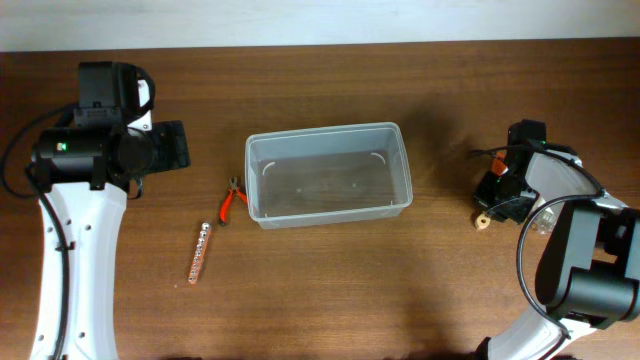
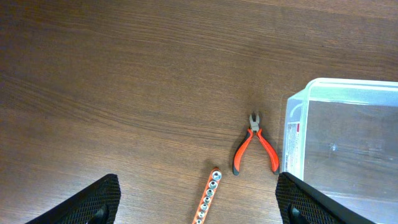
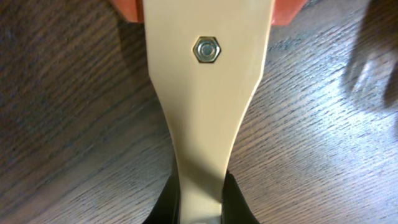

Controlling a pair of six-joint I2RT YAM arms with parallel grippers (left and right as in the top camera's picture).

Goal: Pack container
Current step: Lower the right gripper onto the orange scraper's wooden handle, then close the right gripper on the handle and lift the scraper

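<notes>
Right end effector (image 3: 200, 200) is clenched on the narrow end of a flat beige handle (image 3: 205, 124) with a hex bolt, down near the brown wooden surface (image 1: 320, 290); left end effector (image 1: 172, 146) hangs released, holding nothing. Between them the clear rectangular plastic container (image 1: 322, 131) sits upright and empty, mouth up, long axis running left to right across the overhead view. It looks light, fairly stiff but smooth-walled and slippery, so its rim at a short end seems the best hold.
</notes>
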